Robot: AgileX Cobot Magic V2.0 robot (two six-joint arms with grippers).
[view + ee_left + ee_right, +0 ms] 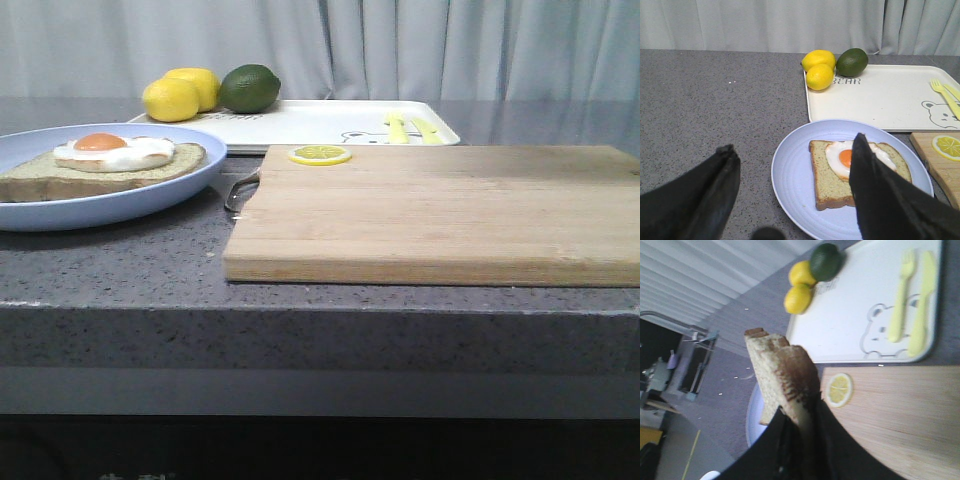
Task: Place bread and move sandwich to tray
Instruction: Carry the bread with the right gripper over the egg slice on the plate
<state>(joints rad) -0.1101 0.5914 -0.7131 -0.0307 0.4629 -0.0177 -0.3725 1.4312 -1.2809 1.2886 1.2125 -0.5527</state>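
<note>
The sandwich [110, 160], tan bread topped with a fried egg, lies on a round pale-blue plate [120, 205] at the left of the table. My left gripper [794, 142] hangs open above the plate's [795, 175] left rim, one finger [875, 190] in front of the sandwich [832, 175]. In the right wrist view my right gripper [802, 420] is shut on the bread [777, 370], a thick pale slice with a brown crust, held on edge in the air near the board's corner. The white tray [310, 125] with a bear print lies behind. Neither gripper shows in the front view.
A wooden cutting board [450, 210] fills the right of the table, a lemon slice [319, 155] on its far left corner. Two lemons [180, 95] and an avocado [249, 88] sit at the tray's far left corner. A yellow fork [900, 295] and knife [922, 300] lie on the tray.
</note>
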